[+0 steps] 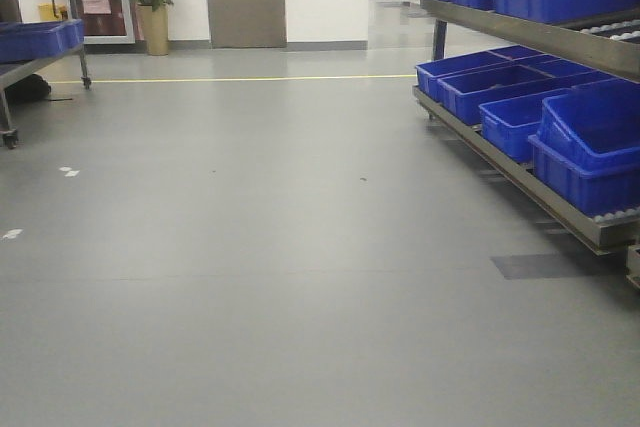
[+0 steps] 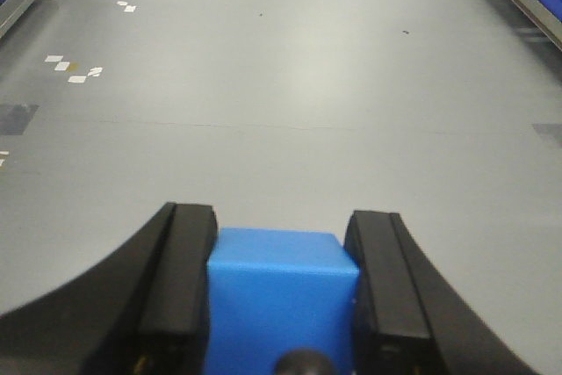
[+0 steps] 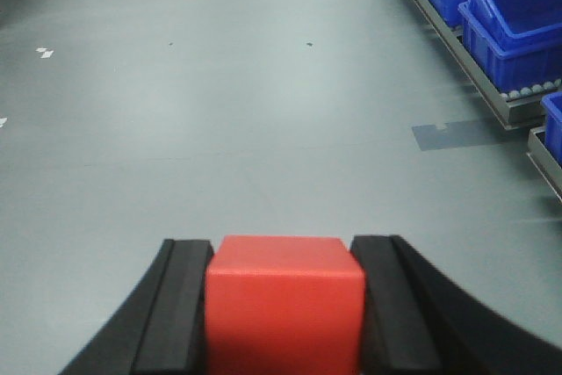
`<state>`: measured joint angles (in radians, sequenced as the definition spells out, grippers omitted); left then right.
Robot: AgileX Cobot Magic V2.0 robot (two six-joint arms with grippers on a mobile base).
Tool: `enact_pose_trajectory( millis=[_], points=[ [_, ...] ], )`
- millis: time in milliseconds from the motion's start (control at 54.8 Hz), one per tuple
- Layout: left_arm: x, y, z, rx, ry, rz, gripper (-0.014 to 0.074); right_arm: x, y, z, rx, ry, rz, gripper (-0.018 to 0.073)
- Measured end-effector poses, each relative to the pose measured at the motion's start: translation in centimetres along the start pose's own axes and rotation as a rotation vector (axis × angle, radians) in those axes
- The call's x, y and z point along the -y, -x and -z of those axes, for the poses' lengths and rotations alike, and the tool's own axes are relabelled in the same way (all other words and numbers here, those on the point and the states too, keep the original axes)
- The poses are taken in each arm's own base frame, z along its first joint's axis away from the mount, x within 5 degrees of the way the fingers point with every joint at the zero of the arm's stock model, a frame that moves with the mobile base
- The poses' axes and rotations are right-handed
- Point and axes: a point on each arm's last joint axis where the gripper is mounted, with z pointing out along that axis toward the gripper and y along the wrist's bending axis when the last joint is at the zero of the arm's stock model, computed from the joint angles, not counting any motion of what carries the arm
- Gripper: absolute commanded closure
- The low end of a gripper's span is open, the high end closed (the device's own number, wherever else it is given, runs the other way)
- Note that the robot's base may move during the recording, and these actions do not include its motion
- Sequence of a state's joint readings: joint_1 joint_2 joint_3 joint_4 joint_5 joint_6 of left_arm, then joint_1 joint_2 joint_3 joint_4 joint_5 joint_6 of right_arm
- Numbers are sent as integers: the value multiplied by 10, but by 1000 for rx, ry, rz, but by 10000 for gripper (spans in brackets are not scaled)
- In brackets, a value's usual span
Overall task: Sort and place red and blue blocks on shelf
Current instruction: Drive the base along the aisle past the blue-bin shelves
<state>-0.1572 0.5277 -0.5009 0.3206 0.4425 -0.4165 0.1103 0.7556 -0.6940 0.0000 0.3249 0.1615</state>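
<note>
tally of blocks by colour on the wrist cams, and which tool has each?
red block: 1, clamped in the right tool
blue block: 1, clamped in the left tool
total: 2

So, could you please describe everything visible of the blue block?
The blue block is a plain, matte mid-blue cube with softly rounded edges. Only its top and one side face show; the lower part is cut off by the frame. It sits level, clamped on two opposite sides by the black pads of the left gripper. A dark round part overlaps its bottom edge. Grey floor lies beyond.
</note>
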Motion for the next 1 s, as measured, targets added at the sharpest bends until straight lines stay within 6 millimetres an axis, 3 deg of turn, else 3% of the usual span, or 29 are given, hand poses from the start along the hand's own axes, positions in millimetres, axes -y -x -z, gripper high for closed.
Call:
enact_pose_trajectory(
  millis=[1004],
  points=[
    [0,0,0,0,0,0,517,0,0,0,2,0,0,501]
  ],
)
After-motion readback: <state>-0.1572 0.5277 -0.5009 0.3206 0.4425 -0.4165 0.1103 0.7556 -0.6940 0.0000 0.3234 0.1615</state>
